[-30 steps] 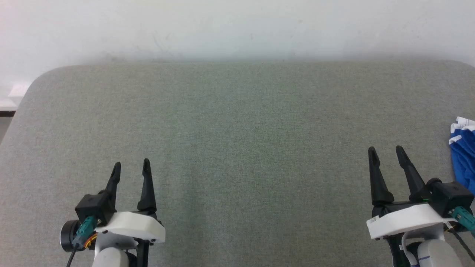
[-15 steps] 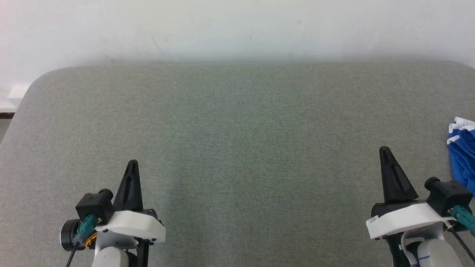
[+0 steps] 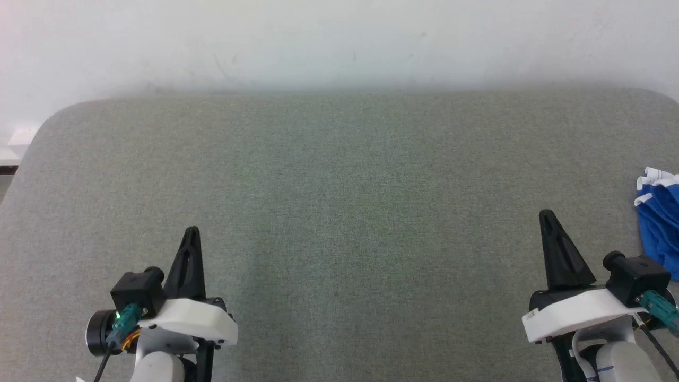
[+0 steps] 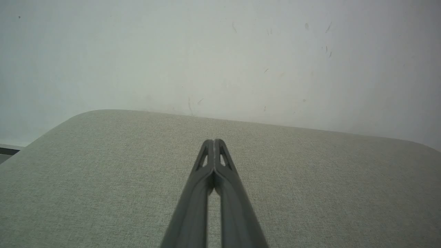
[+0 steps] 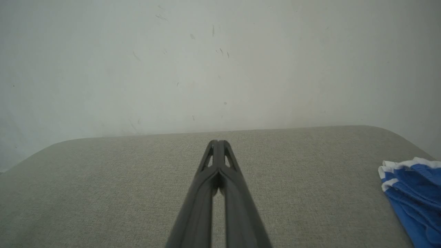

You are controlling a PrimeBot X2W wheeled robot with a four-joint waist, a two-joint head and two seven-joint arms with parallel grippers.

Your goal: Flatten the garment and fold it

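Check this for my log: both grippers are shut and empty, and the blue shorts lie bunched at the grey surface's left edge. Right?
No: the blue shorts lie bunched at the grey surface's right edge, as the head view shows. The left gripper and right gripper are shut and empty.

The left gripper (image 3: 191, 231) and right gripper (image 3: 546, 213) look alike. Each has two long black fingers (image 4: 193, 206) tapering to a point, with triangular cut-outs near the tips, set in a white moulded housing (image 3: 191, 321) dotted with small dark screws. On each hand's outer side sits a black boxy camera block (image 3: 135, 292) with a teal plug (image 3: 123, 318) and a black cable (image 3: 103, 363). The left plug glows green. Behind the right hand, the pale forearm (image 3: 623, 363) bears a blue mark.
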